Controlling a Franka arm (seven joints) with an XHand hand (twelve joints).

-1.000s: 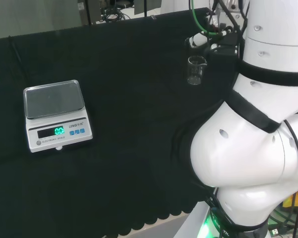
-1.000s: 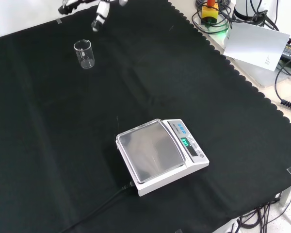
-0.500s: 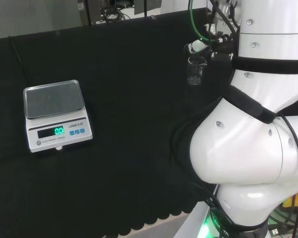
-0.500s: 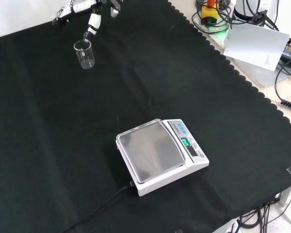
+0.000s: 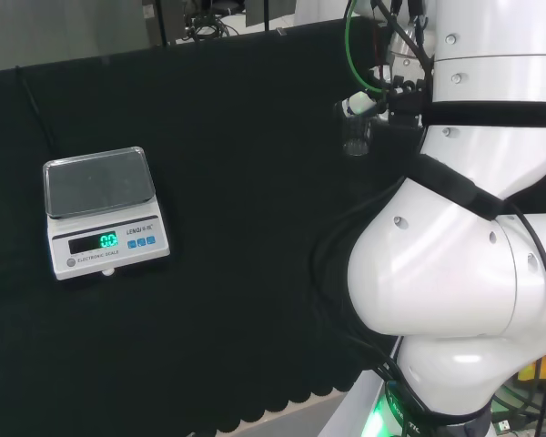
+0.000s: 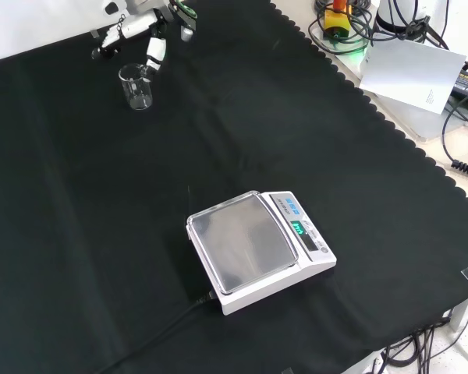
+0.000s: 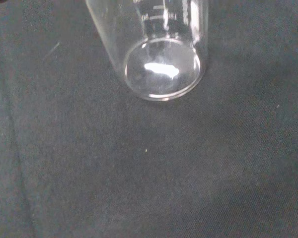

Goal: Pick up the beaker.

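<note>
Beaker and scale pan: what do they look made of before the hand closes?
The beaker looks like clear, glossy glass, possibly plastic: the cloth shows through it, with printed graduations. The scale has a grey brushed-metal-looking pan on a white, likely plastic, body. The hand hangs beside the beaker.

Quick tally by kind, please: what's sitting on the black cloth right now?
Clear glass beaker: 1
White electronic scale: 1
Total: 2

Clear glass beaker (image 6: 137, 86), upright, empty, on cloth
</note>
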